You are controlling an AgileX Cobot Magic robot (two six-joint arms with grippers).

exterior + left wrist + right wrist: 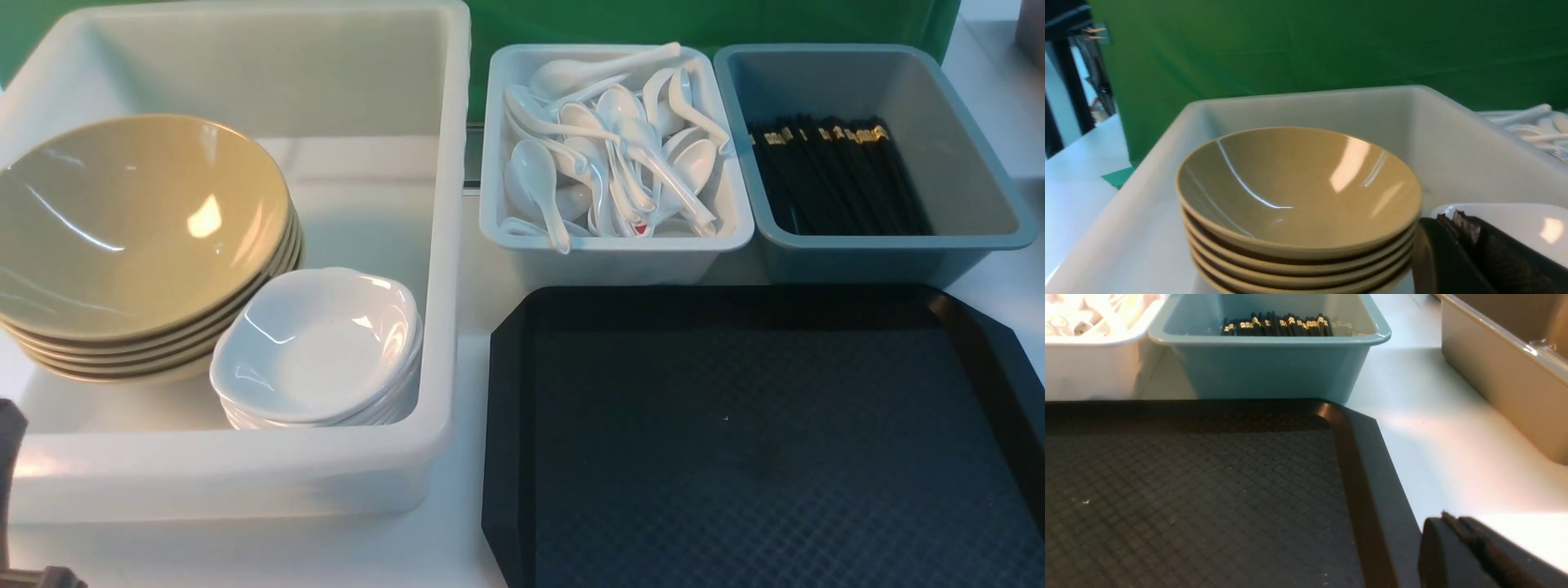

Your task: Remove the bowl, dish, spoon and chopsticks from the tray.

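Observation:
The black tray (735,441) lies at the front right with nothing on it; it also shows in the right wrist view (1208,490). The tan bowl (131,220) tops a stack of several bowls in the white tub (245,478). The white dish (318,343) tops a stack beside them. Several white spoons (612,155) lie in a pale bin. Black chopsticks (833,175) lie in a blue-grey bin. My left gripper (1451,218) is shut and empty, next to the bowl stack (1298,192). My right gripper (1447,520) is shut and empty, off the tray's right rim.
The pale spoon bin (612,245) and the blue-grey chopstick bin (963,147) stand just behind the tray. A tan-brown container (1506,375) stands on the white table to the right. A green backdrop (1306,45) hangs behind everything.

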